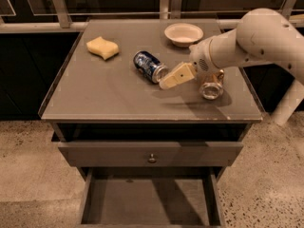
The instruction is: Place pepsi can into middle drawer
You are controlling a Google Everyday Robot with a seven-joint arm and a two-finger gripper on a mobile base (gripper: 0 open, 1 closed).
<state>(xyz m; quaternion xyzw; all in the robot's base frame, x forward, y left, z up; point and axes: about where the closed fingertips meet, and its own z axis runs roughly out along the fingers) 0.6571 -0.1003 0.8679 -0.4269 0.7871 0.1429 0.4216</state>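
Pepsi can [149, 66] first: it is a dark blue tin tube with white marks and shiny silver ends. It lies on its side on the flat grey table top [95, 94]. Its near silver end is right at the tip of the gripper [166, 82], touching it or just beside it.

That gripper is a smooth cream wedge that points down and toward the can. I cannot tell if it is released or clenched, and it is not grasping the can. It sits on the end of a fat, round, cream arm [251, 42] that reaches in from the other side.

Just behind the gripper, on the arm side, a brown-gold and silver can [212, 87] rests on the table under the arm. Farther back from the gripper sits a round white bowl [184, 33]. Well past the pepsi can, far from the gripper, lies a soft yellow sponge [102, 47] with wavy edges.

Below the gripper, under the table top, is a grey drawer front [118, 152] with a small round knob [152, 158]. Lower still, the middle drawer [142, 201] is pulled out, wide and shallow, with a plain flat floor and thin side walls. The ground [28, 175] around it is speckled stone.
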